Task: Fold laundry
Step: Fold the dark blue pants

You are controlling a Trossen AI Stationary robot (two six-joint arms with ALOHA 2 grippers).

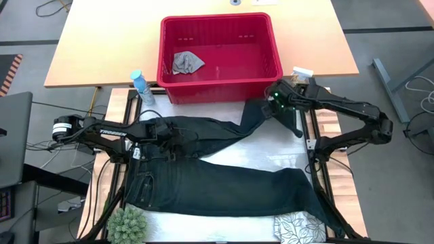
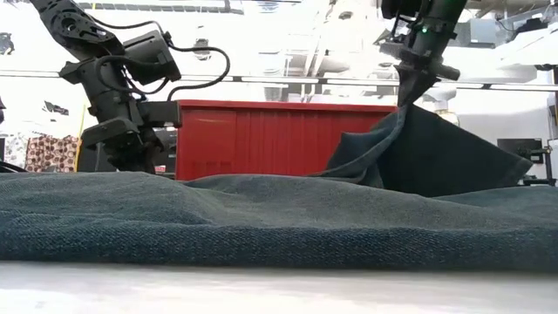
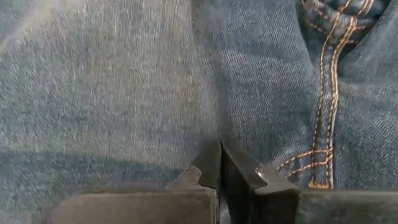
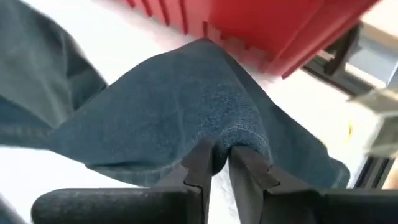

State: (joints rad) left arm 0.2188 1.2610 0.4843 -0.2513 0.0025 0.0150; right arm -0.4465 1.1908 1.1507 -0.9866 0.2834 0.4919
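Dark denim jeans [image 1: 224, 183] lie spread across the table, waist toward the left, one leg along the near edge. The other leg runs to the far right, where my right gripper [image 1: 272, 107] is shut on it and holds it raised beside the red basket [image 1: 218, 95]. My left gripper [image 1: 171, 139] is shut, its tips down on the jeans' upper part. A small grey cloth [image 1: 186, 62] lies in the basket. A white cloth with grey leaf print [image 1: 300, 227] lies at the near right. My left gripper touches the denim [image 3: 186, 124] with its shut fingertips [image 3: 211, 163], beside an orange-stitched seam [image 3: 326, 124]. The fingers slant down from the table's left. The jeans lie flat under them. My right gripper pinches a bunched fold of the jeans' far leg [image 4: 233, 134] between its two fingers. The fingers slant down from above. The leg hangs from them like a tent [image 2: 436, 148], lifted at the hold, while the rest of the jeans stays on the table.
The red basket stands at the far edge on a wooden table [image 1: 102, 47]. A spray bottle [image 1: 142, 87] stands by the basket's left corner and a green tuft [image 1: 127, 225] sits at the near left. Metal frame rails [image 1: 315, 159] run along the table's sides.
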